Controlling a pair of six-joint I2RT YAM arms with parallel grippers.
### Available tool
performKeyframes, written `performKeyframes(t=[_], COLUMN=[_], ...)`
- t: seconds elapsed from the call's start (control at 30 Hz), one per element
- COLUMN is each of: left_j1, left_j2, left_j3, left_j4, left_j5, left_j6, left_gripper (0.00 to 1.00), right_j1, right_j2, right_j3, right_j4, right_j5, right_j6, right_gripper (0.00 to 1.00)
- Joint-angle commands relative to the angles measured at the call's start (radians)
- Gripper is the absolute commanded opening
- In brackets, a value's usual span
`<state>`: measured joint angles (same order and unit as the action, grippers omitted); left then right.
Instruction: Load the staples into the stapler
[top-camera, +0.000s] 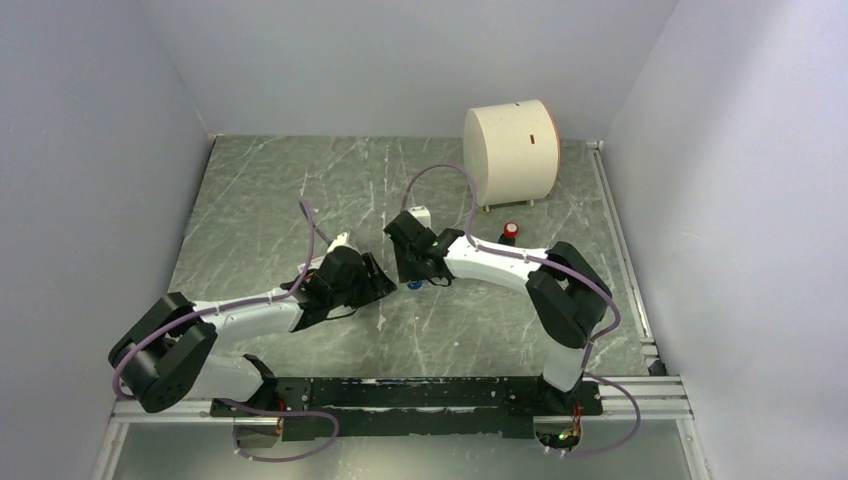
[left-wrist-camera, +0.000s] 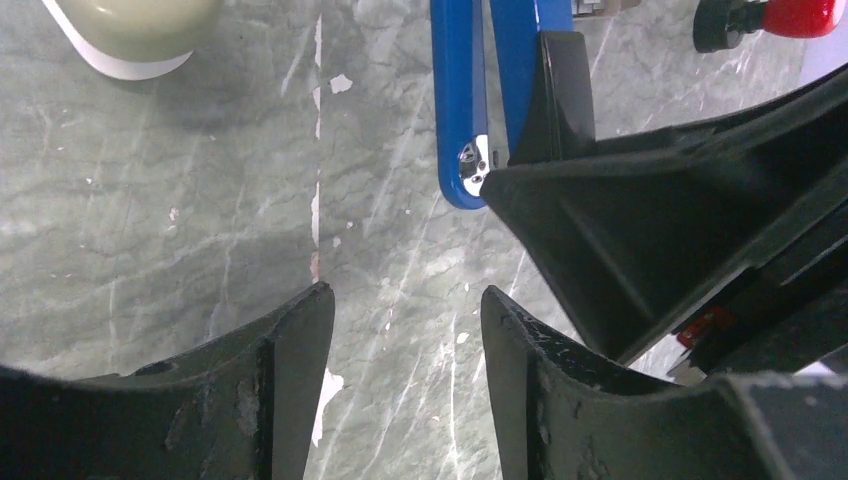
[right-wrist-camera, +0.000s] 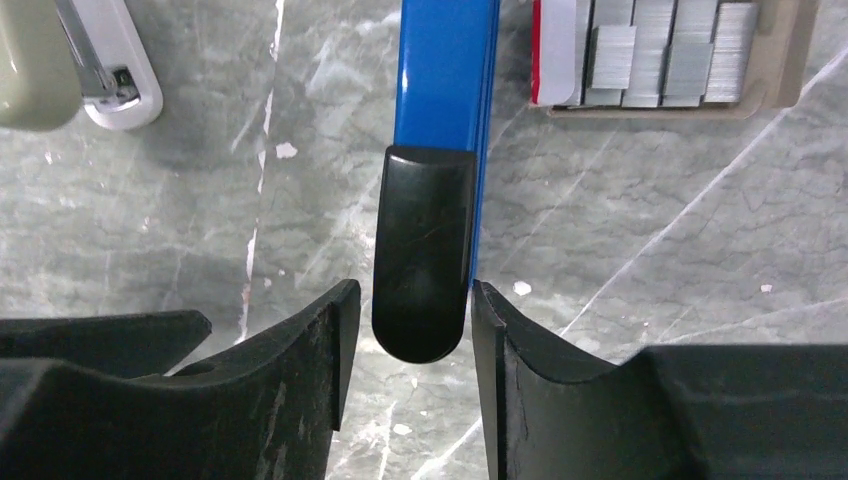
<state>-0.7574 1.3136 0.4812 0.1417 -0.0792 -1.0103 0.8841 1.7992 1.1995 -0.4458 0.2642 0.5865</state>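
1. The stapler (right-wrist-camera: 440, 70) lies on the tabletop (right-wrist-camera: 650, 250), near a box of staples (right-wrist-camera: 650, 50).
2. The right tool (right-wrist-camera: 415, 290) is narrowly parted and flanks the tip of the stapler's black arm (right-wrist-camera: 420, 250); no firm grip is evident.
3. The left tool (left-wrist-camera: 405, 295) is open and holds nothing, near the stapler's blue end.

No writing, brand or number is legible — not even on the stapler (right-wrist-camera: 440, 70).

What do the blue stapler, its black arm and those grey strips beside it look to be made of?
The stapler: the blue body is smooth and evenly glossy, so plastic or painted metal; the look leaves that open. Its black arm: probably matte plastic, with a rounded moulded tip and faint scuffs. The staples: metal, with a bright silvery, finely ribbed sheen.
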Motion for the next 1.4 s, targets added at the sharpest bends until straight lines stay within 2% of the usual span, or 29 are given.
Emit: performKeyframes(t=[0.0,0.3,0.47,0.83,0.97,1.07,1.23,1.37], left_j1=[-0.007,-0.007,-0.007,-0.007,-0.008,-0.008,-0.007,-0.007], left_j2=[0.01,0.023,0.024,0.027,0.032,0.033,0.025,0.022], left_j3=[-0.015,-0.043,-0.046,-0.041,-0.041,-0.045,-0.061,-0.081], left_j4=[0.073,0.121,0.118,0.125,0.13,0.142,0.176,0.208], left_j5=[0.0,0.025,0.024,0.022,0.024,0.033,0.045,0.048], left_j6=[0.007,0.004,0.003,0.012,0.012,0.016,0.011,-0.001], left_gripper=[0.61,0.61,0.61,0.62,0.61,0.65,0.67,0.65], right_j1=[0.014,0.056,0.057,0.056,0.055,0.056,0.044,0.039], right_j2=[-0.047,-0.03,-0.031,0.002,-0.004,-0.019,-0.081,-0.114], right_j3=[-0.032,-0.032,-0.026,-0.003,0.0,0.001,-0.021,-0.052], right_j4=[-0.015,-0.009,0.018,0.063,0.067,0.058,0.04,0.039], right_j5=[0.005,0.116,0.156,0.148,0.144,0.124,0.007,-0.072], right_j6=[-0.047,-0.092,-0.07,-0.076,-0.064,-0.048,0.025,0.091], right_gripper=[0.5,0.5,0.45,0.45,0.31,0.21,0.19,0.18])
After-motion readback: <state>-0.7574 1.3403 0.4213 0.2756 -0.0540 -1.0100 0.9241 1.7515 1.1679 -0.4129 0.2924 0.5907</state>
